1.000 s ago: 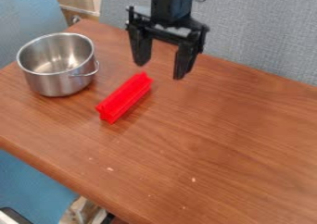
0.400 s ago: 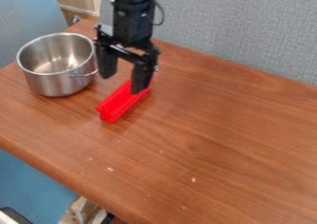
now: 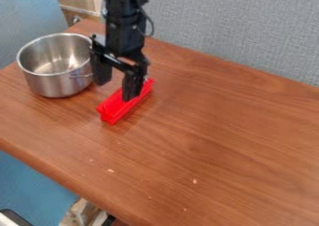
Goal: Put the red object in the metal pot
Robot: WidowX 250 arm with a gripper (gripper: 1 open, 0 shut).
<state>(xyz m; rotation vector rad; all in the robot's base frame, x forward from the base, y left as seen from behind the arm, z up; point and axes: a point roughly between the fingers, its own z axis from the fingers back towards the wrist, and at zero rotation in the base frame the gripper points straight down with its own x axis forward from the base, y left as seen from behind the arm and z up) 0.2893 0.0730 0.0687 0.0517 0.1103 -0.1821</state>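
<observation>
Shifted left and lower than a second ago, black robot gripper [image 3: 115,77] now over the bright red rectangular plastic block [image 3: 126,101], fingers spread wide astride its far end, nothing gripped, block flat on brown wooden table [image 3: 212,136], just right of shiny round steel pot [image 3: 56,63]

Lab-like test corner; bare wooden table [image 3: 212,127]; plain blue-grey wall [image 3: 249,24].

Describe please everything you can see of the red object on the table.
The red object is a bright red, plastic-looking bar with flat faces and squared ends. It lies flat on the wooden table, running diagonally, a little to the right of the metal pot and apart from it. The open gripper stands over its far end, fingers on either side; contact cannot be told.
</observation>
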